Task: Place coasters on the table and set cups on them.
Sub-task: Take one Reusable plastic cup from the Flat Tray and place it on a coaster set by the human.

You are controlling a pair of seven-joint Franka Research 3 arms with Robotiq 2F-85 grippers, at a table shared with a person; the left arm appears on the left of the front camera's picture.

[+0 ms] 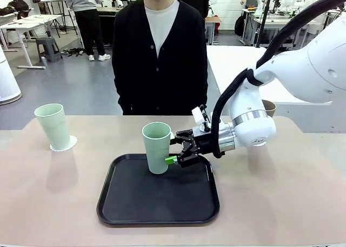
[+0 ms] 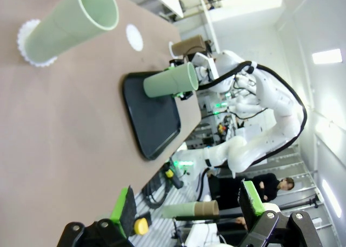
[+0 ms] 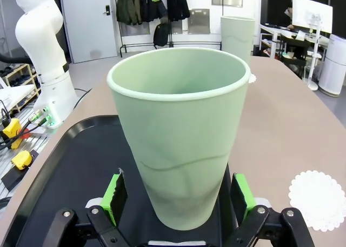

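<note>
- The right gripper point(image 1: 174, 149) has its jaws spread around a green cup point(image 1: 157, 147) on the black tray point(image 1: 130, 204), at its 12 o'clock edge.
- The other green cup point(image 1: 53, 126) stands on a coaster point(image 1: 67, 145) at the table's point(image 1: 281, 204) 10 o'clock.
- The left gripper point(image 2: 189, 206) hangs with jaws spread, holding nothing.

Black tray point(image 1: 162, 204), square with rounded corners and a raised rim, flat and glossy. Directly beyond the tray, a person in a black cardigan point(image 1: 159, 58) over a white shirt, standing. Beyond the tray to the right, a white table point(image 1: 232, 63). Far left of the tray, a grey stool point(image 1: 48, 47) on the grey floor.
</note>
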